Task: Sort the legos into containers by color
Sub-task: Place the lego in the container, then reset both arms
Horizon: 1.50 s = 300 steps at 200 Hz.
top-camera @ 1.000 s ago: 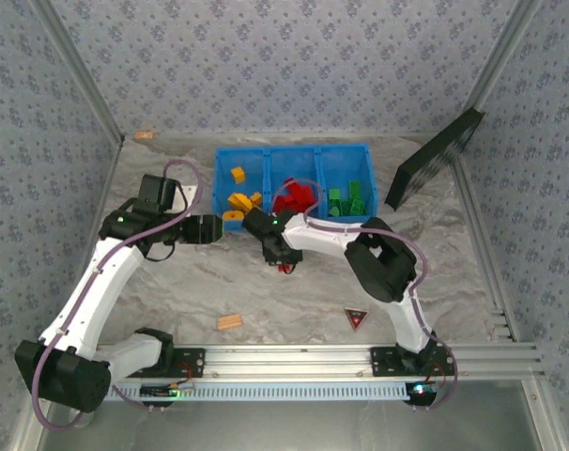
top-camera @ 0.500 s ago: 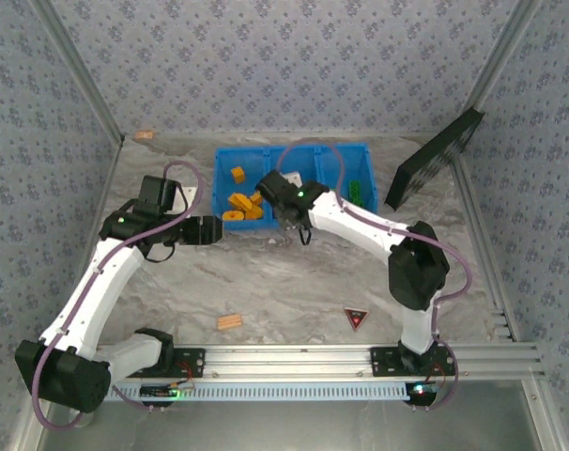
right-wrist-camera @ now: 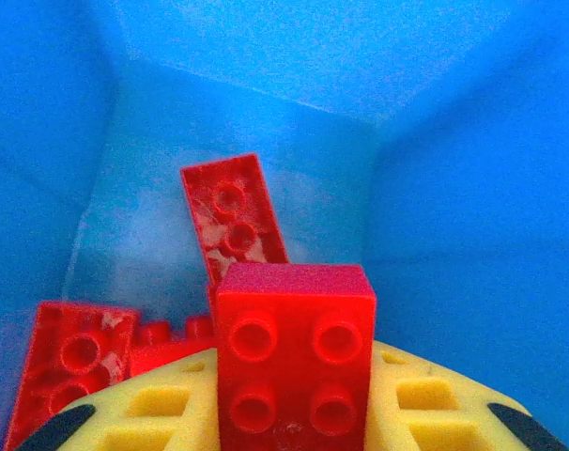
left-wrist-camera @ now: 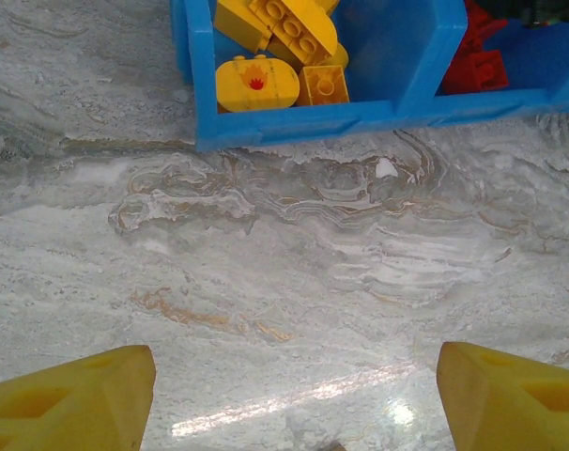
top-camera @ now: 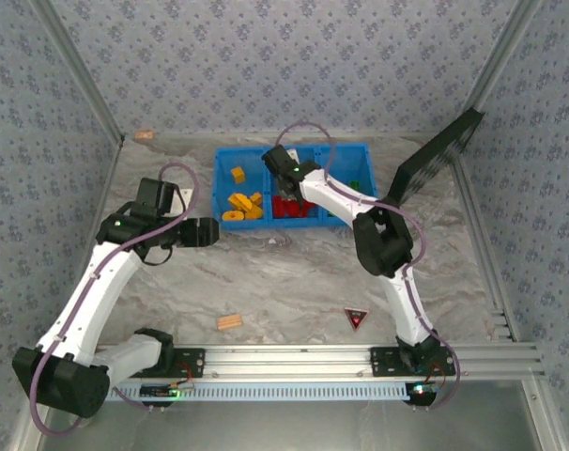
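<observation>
Red lego (right-wrist-camera: 294, 348) in tight grip of right end effector (right-wrist-camera: 294, 418); left end effector (left-wrist-camera: 289, 399) wide, empty.

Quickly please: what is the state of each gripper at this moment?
Left gripper: open, holding nothing.
Right gripper: closed on a red brick, over the middle compartment.

Blue containers (left-wrist-camera: 294, 117) hold red legos (right-wrist-camera: 294, 357) and yellow legos (left-wrist-camera: 256, 83).

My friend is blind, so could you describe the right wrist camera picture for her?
The right gripper holds a square red brick between yellow fingers over a blue compartment. Other red bricks lie on its floor.
</observation>
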Tool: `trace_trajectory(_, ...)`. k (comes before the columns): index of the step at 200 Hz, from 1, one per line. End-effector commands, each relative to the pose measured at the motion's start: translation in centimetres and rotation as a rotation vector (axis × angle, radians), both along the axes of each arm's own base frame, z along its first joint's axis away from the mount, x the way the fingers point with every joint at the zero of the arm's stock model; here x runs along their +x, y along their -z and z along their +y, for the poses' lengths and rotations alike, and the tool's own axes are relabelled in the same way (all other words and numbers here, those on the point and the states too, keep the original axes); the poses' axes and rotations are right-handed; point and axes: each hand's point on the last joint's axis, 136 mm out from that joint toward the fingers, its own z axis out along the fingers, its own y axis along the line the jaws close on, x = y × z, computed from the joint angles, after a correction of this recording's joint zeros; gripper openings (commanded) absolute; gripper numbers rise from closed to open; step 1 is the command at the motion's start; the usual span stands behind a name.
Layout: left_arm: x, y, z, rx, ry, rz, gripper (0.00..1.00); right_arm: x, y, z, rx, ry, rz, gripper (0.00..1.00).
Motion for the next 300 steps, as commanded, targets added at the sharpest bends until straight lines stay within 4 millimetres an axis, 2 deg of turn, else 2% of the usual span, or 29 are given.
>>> trace_trajectory(1, -0.4, -0.2, 0.8, 0.002, -0.046, 0.001, 0.79, 1.1, 0.5, 1.3, 0.007, -0.043, 0.004, 0.34)
trace_trajectory(29, -0.2, -1.2, 1.5, 0.013, -0.070, -0.051, 0.79, 1.2, 0.5, 1.3, 0.018, -0.040, 0.005, 0.40)
trace_trajectory(70, 1.2, -3.4, 3.4, 0.080, -0.116, -0.160, 0.84, 0.7, -2.6, 0.6, 0.059, -0.037, -0.032, 0.57)
trace_trajectory(110, 3.0, -6.0, 5.9, 0.138, -0.196, -0.269, 0.91, -0.8, -8.1, 0.4, 0.089, -0.090, -0.105, 0.67)
trace_trajectory(124, 3.5, -6.9, 7.8, 0.207, -0.248, -0.305, 1.00, -1.3, -10.7, 0.3, 0.115, -0.101, -0.167, 0.74)
trace_trajectory(153, 4.8, -8.7, 11.7, 0.336, -0.321, -0.412, 1.00, -3.9, -15.1, -0.9, 0.141, -0.150, -0.257, 0.87)
trace_trajectory(165, 5.9, -9.2, 13.3, 0.401, -0.383, -0.460, 1.00, -5.2, -16.5, -1.6, 0.155, -0.172, -0.284, 0.95)
trace_trajectory(175, 6.6, -8.8, 14.5, 0.435, -0.435, -0.476, 1.00, -6.3, -17.5, -2.3, 0.158, -0.186, -0.304, 1.00)
trace_trajectory(185, 7.4, -7.9, 15.7, 0.448, -0.491, -0.488, 1.00, -7.5, -18.3, -3.2, 0.160, -0.194, -0.320, 1.00)
trace_trajectory(217, 9.6, -2.1, 17.8, 0.387, -0.567, -0.472, 1.00, -11.0, -19.4, -6.0, 0.169, -0.212, -0.334, 1.00)
trace_trajectory(221, 10.1, -2.0, 17.9, 0.379, -0.575, -0.502, 1.00, -11.4, -19.5, -6.3, 0.171, -0.214, -0.334, 1.00)
trace_trajectory(239, 11.2, 0.6, 18.2, 0.387, -0.586, -0.614, 1.00, -13.2, -19.7, -7.9, 0.187, -0.210, -0.334, 1.00)
trace_trajectory(253, 11.7, 2.6, 18.2, 0.384, -0.589, -0.693, 1.00, -14.4, -19.5, -9.4, 0.197, -0.195, -0.332, 1.00)
trace_trajectory(270, 12.6, 5.5, 17.3, 0.361, -0.525, -0.663, 1.00, -15.9, -19.4, -11.7, 0.212, -0.158, -0.332, 1.00)
trace_trajectory(272, 12.8, 5.8, 17.1, 0.358, -0.518, -0.661, 1.00, -16.2, -18.3, -12.1, 0.202, -0.151, -0.310, 1.00)
trace_trajectory(278, 13.2, 6.3, 17.1, 0.363, -0.509, -0.636, 1.00, -16.7, -17.6, -13.0, 0.201, -0.130, -0.298, 1.00)
trace_trajectory(300, 14.9, 5.5, 16.5, 0.334, -0.474, -0.670, 1.00, -18.5, -16.1, -16.4, 0.221, -0.042, -0.290, 1.00)
